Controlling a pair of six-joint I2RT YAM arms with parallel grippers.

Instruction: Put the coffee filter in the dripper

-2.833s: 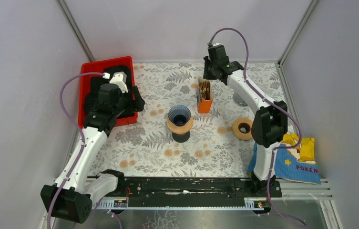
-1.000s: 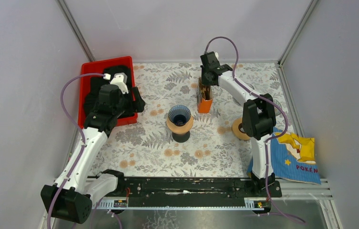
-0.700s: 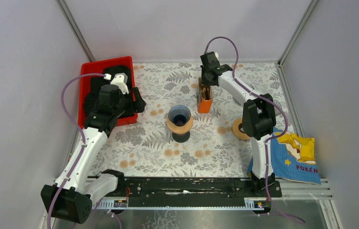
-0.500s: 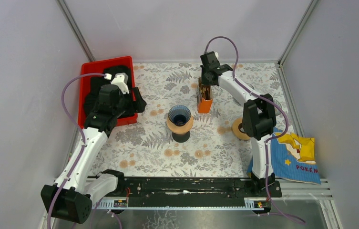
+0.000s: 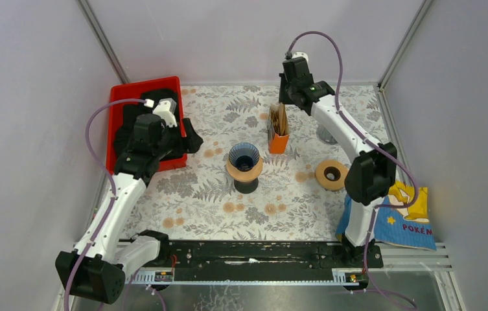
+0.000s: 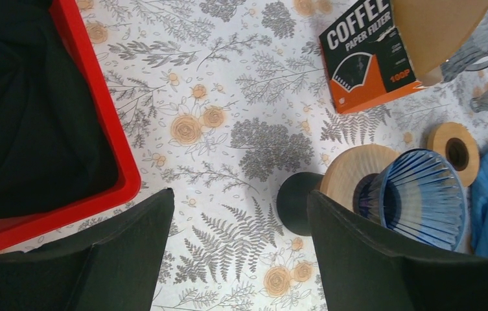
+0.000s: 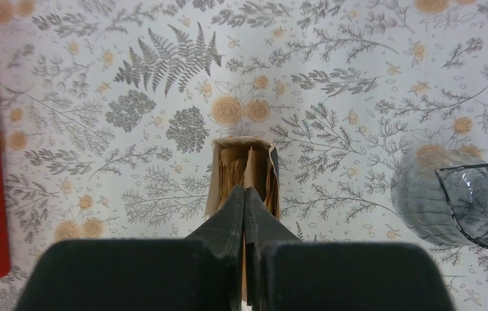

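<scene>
The blue ribbed dripper [image 5: 244,157] sits on a wooden collar over a black stand at mid table; it also shows in the left wrist view [image 6: 419,197]. The orange coffee filter box [image 5: 278,140] stands upright behind it to the right, open at the top [image 7: 244,172]. My right gripper [image 5: 285,103] is above the box, shut on a brown paper filter [image 7: 252,165] that is partly drawn up out of it [image 6: 435,29]. My left gripper [image 6: 241,246] is open and empty, hovering left of the dripper near the red bin.
A red bin [image 5: 115,120] with black cloth in it stands at the back left. A glass server [image 5: 326,135] is right of the box, a wooden ring [image 5: 329,174] in front of it. A blue printed cloth [image 5: 403,217] lies at the front right.
My right gripper has risen from the top of the filter box and drawn back, taking a brown filter up with it. The left arm has barely moved.
</scene>
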